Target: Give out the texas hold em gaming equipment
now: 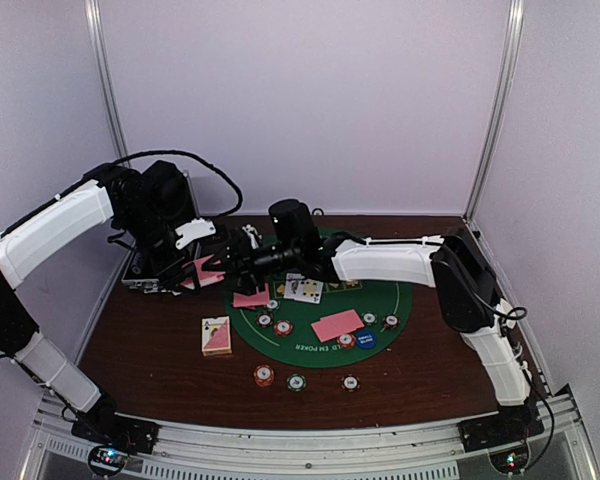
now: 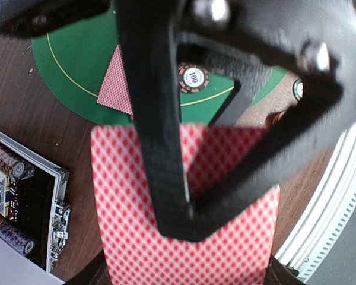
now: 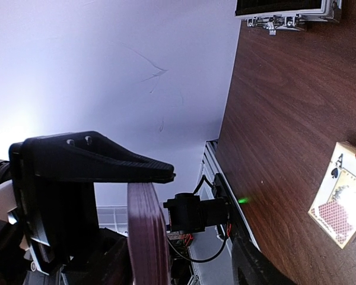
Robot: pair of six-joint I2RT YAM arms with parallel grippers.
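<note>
Left end effector (image 2: 187, 221): fingers closed onto a pink-red diamond-backed playing card (image 2: 124, 196). The card is held above the brown wooden counter (image 1: 150, 355), between the silver-edged black case (image 2: 60, 214) and the round green felt mat (image 1: 385, 298). Right end effector (image 1: 237, 256): close beside the card; its opening cannot be told.

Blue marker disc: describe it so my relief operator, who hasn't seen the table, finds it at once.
Start at the round green felt mat in the middle of the brown table. Near its front right edge lies a face-down pink-backed card, and the blue marker disc sits just right of it. It is the only plain blue disc; the chips beside it are striped.
</note>
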